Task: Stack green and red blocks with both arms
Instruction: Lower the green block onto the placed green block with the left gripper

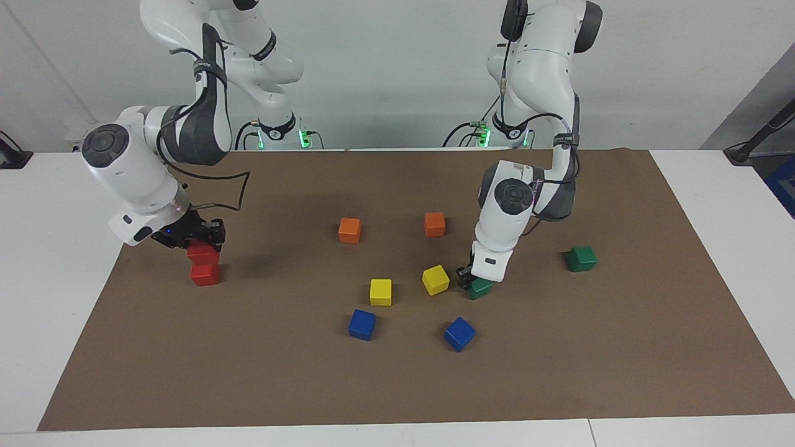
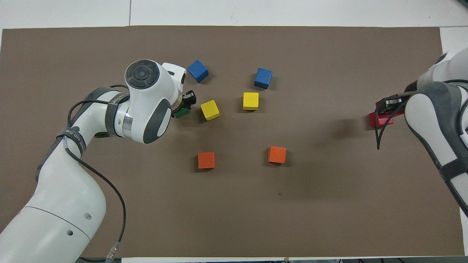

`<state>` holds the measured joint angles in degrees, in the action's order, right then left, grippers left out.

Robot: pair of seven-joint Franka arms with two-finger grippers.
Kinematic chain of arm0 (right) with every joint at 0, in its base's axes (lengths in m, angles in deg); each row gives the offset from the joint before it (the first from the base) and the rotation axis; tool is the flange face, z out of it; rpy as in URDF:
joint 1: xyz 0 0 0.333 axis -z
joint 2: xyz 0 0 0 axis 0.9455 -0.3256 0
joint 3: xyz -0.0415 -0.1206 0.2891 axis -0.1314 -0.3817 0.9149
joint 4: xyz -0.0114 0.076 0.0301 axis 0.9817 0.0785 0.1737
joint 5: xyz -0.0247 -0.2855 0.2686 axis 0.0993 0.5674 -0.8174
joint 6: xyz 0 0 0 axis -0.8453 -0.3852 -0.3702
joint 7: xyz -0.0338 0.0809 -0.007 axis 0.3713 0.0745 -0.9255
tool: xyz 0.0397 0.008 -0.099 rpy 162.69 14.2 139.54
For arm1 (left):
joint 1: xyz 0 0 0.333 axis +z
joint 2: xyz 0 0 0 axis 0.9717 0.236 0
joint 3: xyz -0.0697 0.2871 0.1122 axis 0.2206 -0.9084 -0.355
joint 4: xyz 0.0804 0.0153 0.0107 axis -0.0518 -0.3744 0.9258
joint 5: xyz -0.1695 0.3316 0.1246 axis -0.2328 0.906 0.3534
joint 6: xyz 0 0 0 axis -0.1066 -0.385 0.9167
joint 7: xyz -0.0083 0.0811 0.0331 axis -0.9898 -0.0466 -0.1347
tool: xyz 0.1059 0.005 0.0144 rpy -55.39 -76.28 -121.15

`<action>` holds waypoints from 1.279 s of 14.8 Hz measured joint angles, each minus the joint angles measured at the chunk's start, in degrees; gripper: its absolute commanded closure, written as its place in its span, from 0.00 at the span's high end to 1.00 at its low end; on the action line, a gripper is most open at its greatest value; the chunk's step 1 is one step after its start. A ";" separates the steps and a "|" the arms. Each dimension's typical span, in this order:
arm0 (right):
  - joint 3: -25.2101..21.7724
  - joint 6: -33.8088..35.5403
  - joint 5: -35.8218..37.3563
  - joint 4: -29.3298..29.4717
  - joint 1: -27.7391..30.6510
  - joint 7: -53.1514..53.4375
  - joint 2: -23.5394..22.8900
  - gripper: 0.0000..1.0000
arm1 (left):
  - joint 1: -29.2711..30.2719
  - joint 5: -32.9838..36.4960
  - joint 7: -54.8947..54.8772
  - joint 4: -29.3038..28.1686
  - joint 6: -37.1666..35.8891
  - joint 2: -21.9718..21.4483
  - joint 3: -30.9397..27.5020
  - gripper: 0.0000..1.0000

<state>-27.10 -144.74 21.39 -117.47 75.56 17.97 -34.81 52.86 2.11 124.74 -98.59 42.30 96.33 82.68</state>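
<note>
Arms come first by size: two large glossy white jointed robot arms with dark grey joint caps and black cables, the left arm (image 1: pixel 522 205) and the right arm (image 1: pixel 149 167), both bent down over a brown paper mat (image 1: pixel 397 385) that covers most of a white table (image 1: pixel 49 298). A plain pale wall (image 1: pixel 397 62) rises at the robots' end of the room.

Ten small matte cubes are on or above the mat: two red, two dark green, two orange, two yellow, two blue.

At the right arm's end, the upper red cube (image 1: pixel 203 252) is in the air above the lower red cube (image 1: pixel 205 274). The right gripper (image 1: pixel 202 239) is moving well above the mat, its fingers clenched around the upper red cube.

Toward the middle, the left gripper (image 1: pixel 470 280) is down at the mat, closing on the first green cube (image 1: pixel 480 288), which rests on the mat just beside one yellow cube (image 1: pixel 435 279). The second green cube (image 1: pixel 582 258) lies alone, well apart, toward the left arm's end.

The other yellow cube (image 1: pixel 381 292) lies near the first. The two blue cubes (image 1: pixel 362 325) (image 1: pixel 459 334) lie farther from the robots than the yellow ones, and the two orange cubes (image 1: pixel 349 230) (image 1: pixel 435 225) nearer to the robots.
</note>
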 measured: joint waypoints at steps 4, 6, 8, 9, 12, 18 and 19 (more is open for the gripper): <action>0.00 -5.76 0.00 -4.70 1.59 -1.70 0.95 0.00 | 1.57 0.22 -2.86 4.77 -9.68 -2.77 -0.69 0.00; 0.00 -6.59 0.01 -5.61 1.81 -1.71 0.92 0.00 | 5.13 0.30 -11.83 3.79 -15.06 -7.23 -0.92 0.00; 0.00 -8.28 0.01 -6.22 1.81 -1.71 0.64 0.00 | 10.12 0.35 -23.03 1.41 -18.56 -11.98 -1.08 0.00; 0.00 -8.82 0.01 -6.41 1.81 -1.71 0.41 0.00 | 12.45 0.35 -28.76 0.00 -19.34 -13.78 -1.12 0.00; 0.00 -9.98 0.02 -6.69 1.92 -1.73 -0.28 0.00 | 17.41 0.35 -41.25 -3.51 -19.52 -16.18 -1.19 0.00; -0.01 -11.45 0.04 -6.96 3.16 -3.08 -1.34 0.00 | 25.62 0.35 -53.84 -6.80 -14.75 -16.23 -1.21 0.00; -0.01 -11.58 0.04 -6.96 3.27 -3.15 -1.49 0.00 | 25.67 0.35 -53.86 -7.95 -13.05 -16.23 -1.16 0.00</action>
<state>-27.11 -156.32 21.43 -124.44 78.84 14.82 -36.30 78.53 2.47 70.88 -106.54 29.25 80.10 81.52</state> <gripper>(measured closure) 0.449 0.449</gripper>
